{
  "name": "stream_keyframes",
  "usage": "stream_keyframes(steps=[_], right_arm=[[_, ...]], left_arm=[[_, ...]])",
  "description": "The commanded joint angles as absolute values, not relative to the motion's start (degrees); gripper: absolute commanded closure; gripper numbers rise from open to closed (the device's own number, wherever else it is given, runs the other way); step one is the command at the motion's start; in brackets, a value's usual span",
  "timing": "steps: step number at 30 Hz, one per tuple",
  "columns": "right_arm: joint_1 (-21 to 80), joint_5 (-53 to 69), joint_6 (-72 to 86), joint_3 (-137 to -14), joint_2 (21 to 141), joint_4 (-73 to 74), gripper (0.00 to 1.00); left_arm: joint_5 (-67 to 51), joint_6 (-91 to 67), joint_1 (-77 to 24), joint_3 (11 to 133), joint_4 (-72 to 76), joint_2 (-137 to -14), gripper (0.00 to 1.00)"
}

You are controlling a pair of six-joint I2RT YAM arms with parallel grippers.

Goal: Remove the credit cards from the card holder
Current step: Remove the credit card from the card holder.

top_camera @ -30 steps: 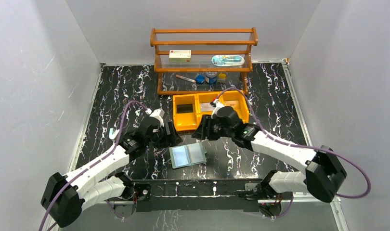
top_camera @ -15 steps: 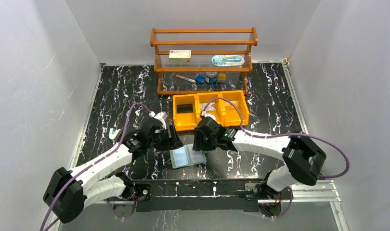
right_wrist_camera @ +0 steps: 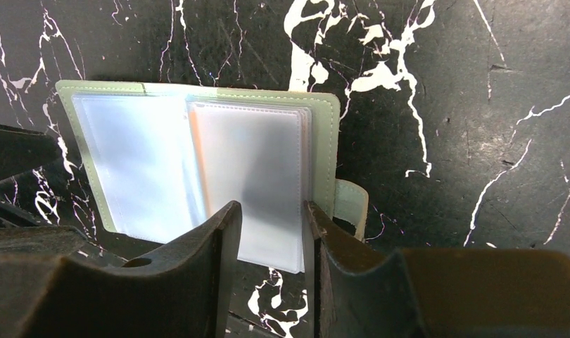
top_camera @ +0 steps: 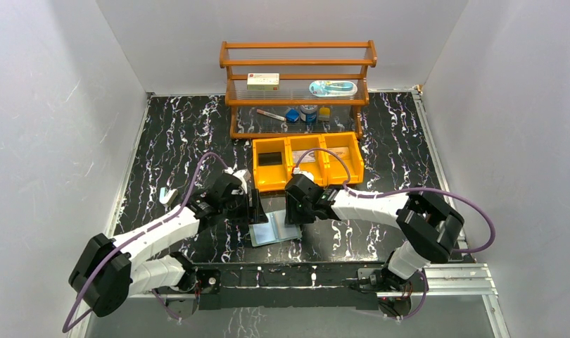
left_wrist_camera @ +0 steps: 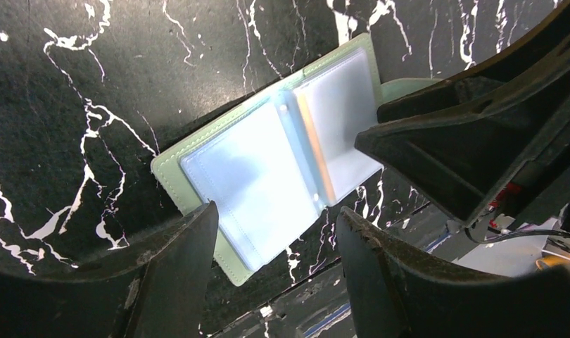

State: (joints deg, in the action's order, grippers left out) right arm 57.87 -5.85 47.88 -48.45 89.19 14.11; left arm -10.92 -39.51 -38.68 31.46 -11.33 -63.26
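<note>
The sage-green card holder lies open on the black marble table, its clear sleeves facing up. It shows in the left wrist view and the right wrist view. An orange-tan card edge shows at the spine. A greyish card sits in the right sleeve. My left gripper is open, low over the holder's left page. My right gripper is slightly open over the right page, near the snap tab. Neither holds anything.
An orange three-compartment bin stands just behind the grippers, with a dark flat thing in its left compartment. A wooden rack at the back holds a white box and small items. A small pale object lies at the left.
The right gripper has closed in on the card holder. The right gripper came down and left from the bin to the right page. The left gripper stayed near the left page.
</note>
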Motion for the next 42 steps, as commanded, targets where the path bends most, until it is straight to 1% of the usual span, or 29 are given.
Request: stream_keyframes(steps=[1, 4, 6, 13, 25, 27, 31, 33, 39, 42], right_arm=[[58.1, -5.8, 48.5, -51.1, 89.2, 14.6, 0.56], [58.1, -4.7, 48.5, -50.8, 88.8, 13.6, 0.59], [58.1, -4.0, 48.5, -50.8, 88.5, 13.1, 0.63], [58.1, -0.3, 49.9, -49.8, 87.0, 8.9, 0.64], [58.1, -0.6, 51.2, -51.4, 86.7, 10.0, 0.67], [58.1, -0.8, 51.3, -51.6, 86.8, 10.3, 0.72], [58.1, -2.2, 51.0, -53.2, 87.5, 13.8, 0.73], [58.1, -2.7, 50.8, -53.5, 87.5, 14.6, 0.76], [58.3, -2.7, 49.6, -55.7, 88.1, 17.2, 0.74], [58.4, -3.6, 49.1, -56.5, 88.8, 18.9, 0.69]], left_arm=[[-13.2, -38.7, -38.3, 31.6, -13.3, -63.7, 0.40], [-14.1, -38.8, -38.3, 31.1, -13.0, -64.5, 0.42], [-14.5, -38.9, -38.3, 30.6, -12.4, -65.1, 0.44], [-13.1, -39.4, -38.3, 29.5, -11.7, -67.4, 0.49], [-12.3, -39.1, -38.3, 30.2, -12.4, -67.3, 0.51], [-12.1, -39.1, -38.3, 30.4, -12.5, -67.3, 0.50], [-11.8, -38.7, -38.3, 31.1, -13.1, -67.5, 0.51], [-11.6, -38.6, -38.3, 31.3, -13.3, -67.6, 0.51], [-11.2, -38.5, -38.3, 31.5, -13.8, -67.2, 0.51], [-10.9, -38.5, -38.3, 31.7, -14.0, -67.2, 0.51]])
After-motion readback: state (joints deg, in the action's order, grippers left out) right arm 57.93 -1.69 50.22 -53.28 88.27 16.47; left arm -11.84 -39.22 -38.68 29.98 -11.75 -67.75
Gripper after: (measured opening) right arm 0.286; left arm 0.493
